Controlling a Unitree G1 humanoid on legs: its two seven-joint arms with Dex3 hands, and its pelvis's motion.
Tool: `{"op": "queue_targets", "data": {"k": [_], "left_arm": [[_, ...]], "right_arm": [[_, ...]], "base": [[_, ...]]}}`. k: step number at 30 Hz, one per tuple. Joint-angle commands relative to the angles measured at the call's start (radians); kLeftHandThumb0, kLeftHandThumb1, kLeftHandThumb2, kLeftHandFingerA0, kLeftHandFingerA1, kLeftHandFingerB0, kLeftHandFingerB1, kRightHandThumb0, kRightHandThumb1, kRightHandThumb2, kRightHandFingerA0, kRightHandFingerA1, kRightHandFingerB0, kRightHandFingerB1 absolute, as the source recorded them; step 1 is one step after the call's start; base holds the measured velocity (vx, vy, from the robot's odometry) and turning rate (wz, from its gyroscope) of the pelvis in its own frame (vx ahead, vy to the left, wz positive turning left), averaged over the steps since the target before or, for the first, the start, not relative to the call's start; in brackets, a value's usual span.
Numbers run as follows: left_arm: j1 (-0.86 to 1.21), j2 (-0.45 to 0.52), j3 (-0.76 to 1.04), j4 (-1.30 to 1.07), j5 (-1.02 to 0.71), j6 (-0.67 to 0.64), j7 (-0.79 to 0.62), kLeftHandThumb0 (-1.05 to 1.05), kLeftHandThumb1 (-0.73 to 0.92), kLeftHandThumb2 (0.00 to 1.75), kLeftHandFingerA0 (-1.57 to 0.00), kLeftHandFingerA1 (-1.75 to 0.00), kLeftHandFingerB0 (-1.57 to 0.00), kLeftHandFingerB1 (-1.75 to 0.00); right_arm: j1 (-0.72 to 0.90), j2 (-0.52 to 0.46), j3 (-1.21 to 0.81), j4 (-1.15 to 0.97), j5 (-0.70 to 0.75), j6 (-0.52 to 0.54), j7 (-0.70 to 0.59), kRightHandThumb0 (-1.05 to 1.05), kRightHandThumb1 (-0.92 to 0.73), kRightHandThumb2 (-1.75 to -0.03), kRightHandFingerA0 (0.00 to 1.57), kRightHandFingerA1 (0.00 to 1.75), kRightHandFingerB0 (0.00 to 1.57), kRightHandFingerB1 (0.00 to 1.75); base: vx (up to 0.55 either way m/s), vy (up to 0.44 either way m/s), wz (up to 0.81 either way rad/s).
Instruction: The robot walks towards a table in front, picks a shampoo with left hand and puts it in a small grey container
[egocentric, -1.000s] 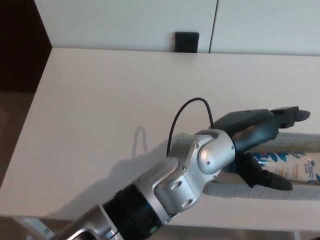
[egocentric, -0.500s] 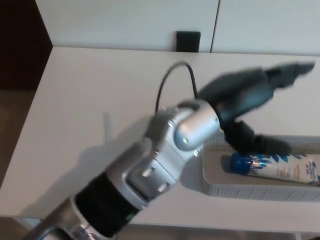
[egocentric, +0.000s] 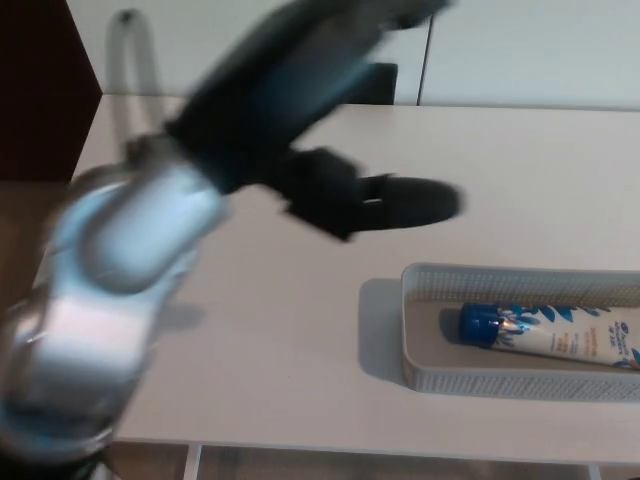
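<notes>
**Shampoo tube lies in grey container as robot hand hangs open above the counter**

The left robot hand (egocentric: 290, 130) hangs above the pale counter (egocentric: 260, 320), heavily blurred. Its arm comes in from the picture's left and the hand reaches toward the upper middle of the head view. Its black digits are spread apart and clasp nothing. The thumb (egocentric: 405, 200) juts out to the right on its own, while the two thick fingers (egocentric: 330, 35) point up toward the back of the counter, with a wide gap between them and the thumb. Below the hand, the silver wrist (egocentric: 125, 235) fills the lower left of the frame (too smeared to make out any detail).

The shampoo tube (egocentric: 560, 338) lies on its side inside the grey container (egocentric: 500, 380), a shallow mesh-walled tray. The tray stands near the counter's front edge at lower right and is cut off by the picture's right border. The tube's blue cap (egocentric: 478, 324) points left, close to the tray's left wall, though whether it touches cannot be told. Its white body, printed with blue, runs rightward out of the frame. The hand is well apart from the container, up and to its left, touching neither tray nor tube.

At the counter's far edge a small black block (egocentric: 385, 85) shows before the white wall panels (egocentric: 530, 50), partly hidden by the hand
</notes>
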Motion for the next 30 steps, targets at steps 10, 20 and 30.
{"op": "queue_targets", "data": {"k": [10, 20, 30], "left_arm": [[1.07, 0.073, 0.702, -0.126, -0.627, -0.219, -0.485, -0.54, 0.42, 0.66, -0.22, -0.45, -0.13, -0.34], [1.347, 0.078, 0.823, 0.376, -0.607, -0.461, -0.7, -0.52, 0.47, 0.55, -0.51, -0.41, -0.39, -0.34], [1.314, 0.203, 0.683, 0.993, -0.263, -0.74, -0.421, -0.47, 0.5, 0.56, -0.94, -0.59, -0.8, -0.49]], "right_arm": [[0.145, -0.037, 0.038, 0.027, -0.036, 0.002, -0.013, -0.41, -0.7, -0.61, 0.63, 0.45, 0.56, 0.41], [0.127, -0.048, 0.026, 0.025, -0.018, 0.022, -0.007, -0.38, -0.69, -0.6, 0.62, 0.47, 0.55, 0.41], [0.17, -0.049, 0.026, 0.025, -0.014, 0.014, -0.011, -0.39, -0.7, -0.61, 0.63, 0.47, 0.56, 0.41]], "base": [[0.0, 0.0, 0.0], [0.0, 0.0, 0.0], [0.0, 0.0, 0.0]]}}
